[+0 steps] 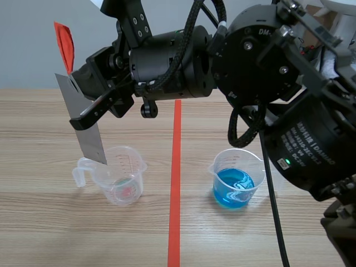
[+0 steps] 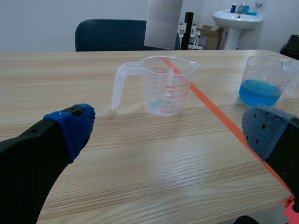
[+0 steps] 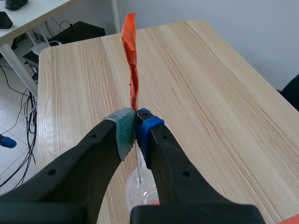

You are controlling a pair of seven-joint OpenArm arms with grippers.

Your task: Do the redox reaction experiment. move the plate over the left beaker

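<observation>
A thin grey metal plate (image 1: 83,117) with an orange-red tape tab (image 1: 64,44) on top hangs upright, pinched in my right gripper (image 1: 94,108), which reaches across from the right. Its lower corner sits just above the near-left rim of the clear left beaker (image 1: 119,175). In the right wrist view the plate (image 3: 138,170) shows edge-on between the pads (image 3: 124,133), with the beaker (image 3: 145,193) below. My left gripper (image 2: 170,130) stands open low over the table, a short way before the clear beaker (image 2: 163,86); the plate (image 2: 163,21) hangs above it.
A second beaker (image 1: 235,181) with blue liquid stands right of the orange-red tape line (image 1: 176,183); it also shows beside my left gripper (image 2: 266,81). A blue chair (image 2: 117,35) and a sink (image 2: 236,18) stand beyond the table's far edge.
</observation>
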